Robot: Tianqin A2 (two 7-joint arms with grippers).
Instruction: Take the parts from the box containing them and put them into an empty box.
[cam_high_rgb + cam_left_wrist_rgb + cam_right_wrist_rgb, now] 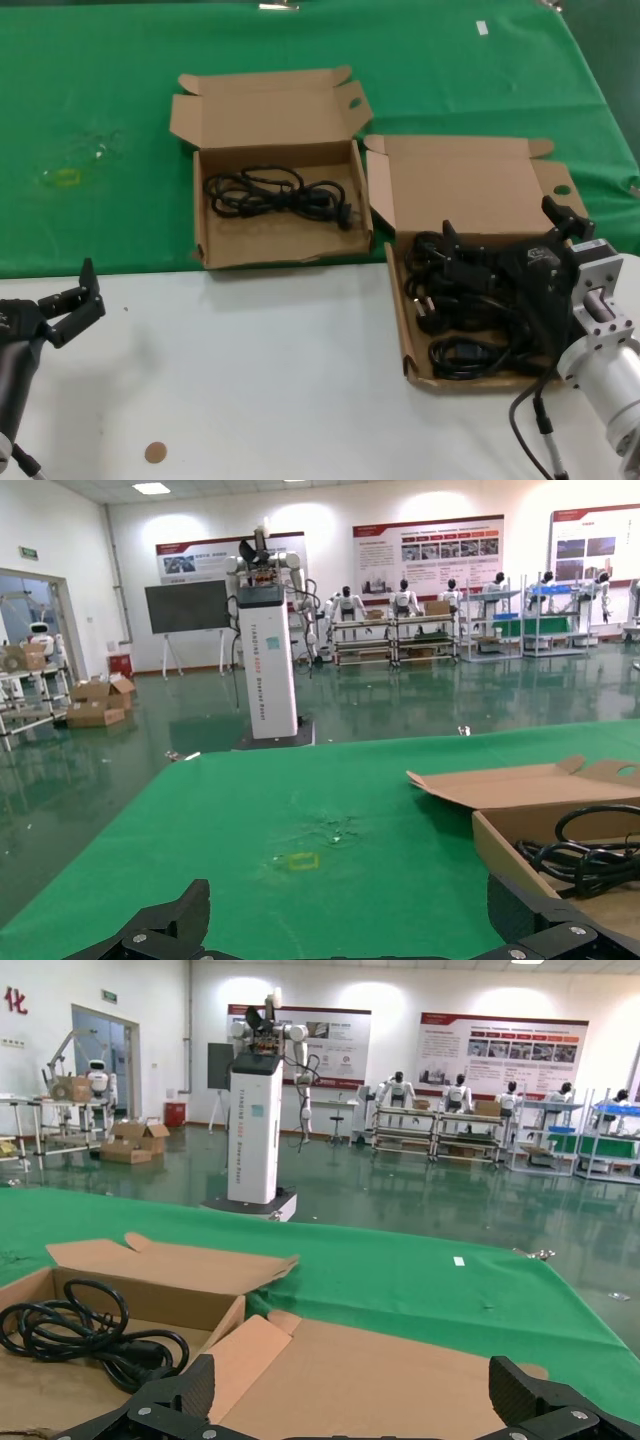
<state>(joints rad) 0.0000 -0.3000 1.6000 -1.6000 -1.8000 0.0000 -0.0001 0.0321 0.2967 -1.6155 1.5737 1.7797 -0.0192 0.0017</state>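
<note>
While two shallow brown cardboard cartons lie open on the tabletop [250, 380], my right tool [500, 262] hangs spread wide over the right carton [470, 190], above its heap of black looped power cords [455, 320]. Left of it, the second carton [270, 120] holds one cord bundle [280, 192]. My left tool [72, 305] waits open, far left of both.

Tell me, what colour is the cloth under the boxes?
Green; the cloth shows best in the head view.

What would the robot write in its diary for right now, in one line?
right gripper: open, over cords in right box | left gripper: open, idle | left box: one cord
</note>
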